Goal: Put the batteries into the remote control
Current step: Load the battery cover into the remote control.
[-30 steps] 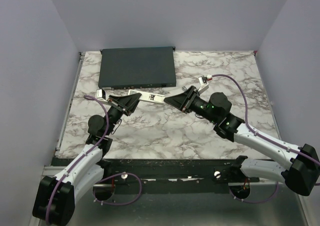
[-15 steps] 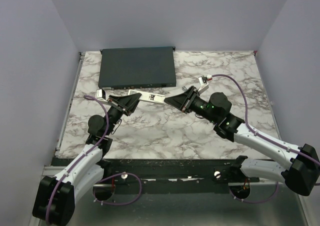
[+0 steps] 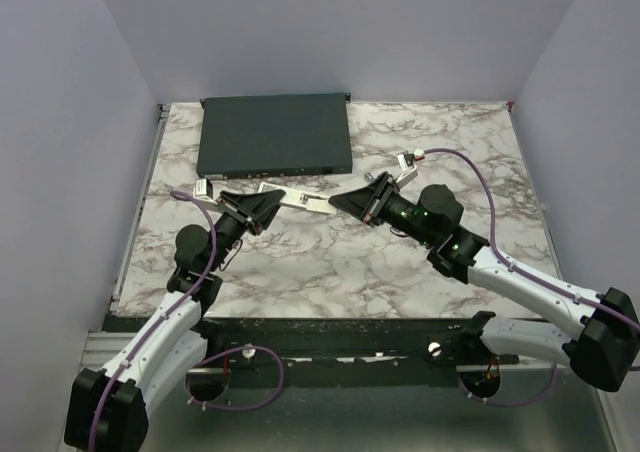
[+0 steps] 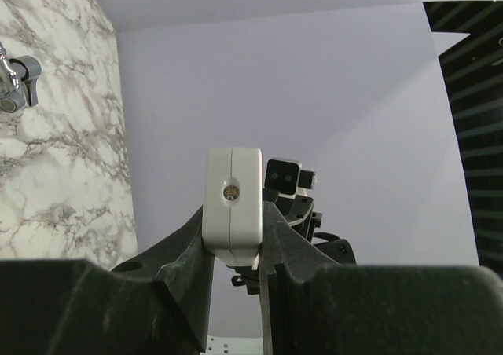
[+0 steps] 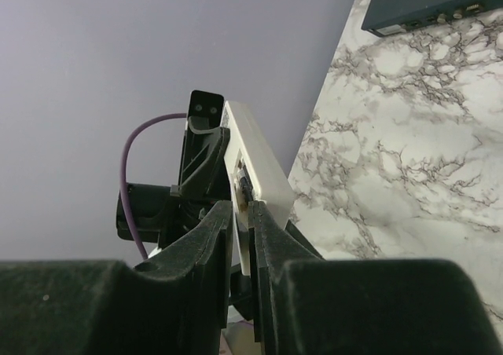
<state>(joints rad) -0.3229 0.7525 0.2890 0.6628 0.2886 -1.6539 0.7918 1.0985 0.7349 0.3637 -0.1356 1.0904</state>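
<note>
Left end effector (image 3: 262,205): narrow opening, both fingers pressed against the sides of the remote control (image 3: 300,200), gripping its left end. In the left wrist view that end faces the camera square-on, a small round port in its middle.

Right end effector (image 3: 345,204): nearly closed, fingertips at the remote's open battery compartment.

Remote spans between the two end effectors, over the desk (image 3: 450,132), just in front of the dark-grey box (image 3: 275,132). Long axis runs left-right, with the right end slightly nearer the arm bases.
</note>
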